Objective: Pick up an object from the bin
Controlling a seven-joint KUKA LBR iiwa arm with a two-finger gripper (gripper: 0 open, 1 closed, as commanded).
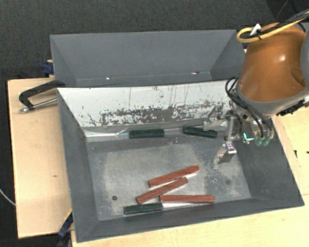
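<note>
1. Gripper (228,150): low over the right side of the bin (78,170), above bare floor. Spread or pressed together: could not tell. Nothing seen held.
2. Nearest item: green bar (200,132), lying at the foot of the back wall, just left of the gripper, apart from it.
3. 2nd bar (146,133): same colour, further left along the same wall.
4. Front-centre floor: three red sticks (173,176) lying close together, w/ a 3rd bar (143,208) at their left front end. All well apart from the gripper.
5. Step, in my judgement: approach only; pick not yet made.
6. Next move req'd, prob.: shift left toward the green bar, align across its narrow width, descend, close. Wall alongside leaves little room.
</note>
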